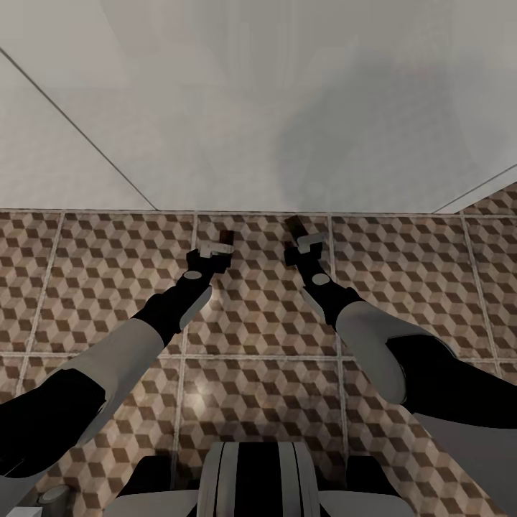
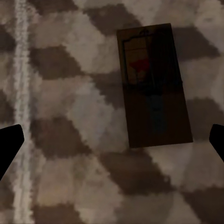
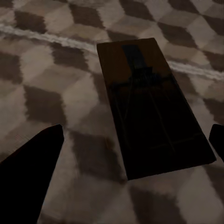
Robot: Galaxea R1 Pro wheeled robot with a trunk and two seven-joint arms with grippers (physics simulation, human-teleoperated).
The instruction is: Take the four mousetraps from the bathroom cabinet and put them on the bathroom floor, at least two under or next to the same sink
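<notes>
Both my claws, left (image 2: 112, 140) and right (image 3: 133, 154), are apart above flat mousetraps (image 2: 154, 84) on the bathroom floor (image 1: 258, 323); light, stiff boards, I would grip the long edges.

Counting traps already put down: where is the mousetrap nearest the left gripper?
In the head view, the mousetrap lies flat on the bathroom floor just beyond the left gripper, near the white wall.

Two mousetraps lay flat on the bathroom floor (image 1: 258, 316).

One mousetrap (image 2: 154, 86), a brown wooden board with dark metal parts and a small red mark, rested free on the cube-patterned tiles beneath my left arm; the other mousetrap (image 3: 151, 105), darker in shadow, lay just beside a pale grout line.
</notes>
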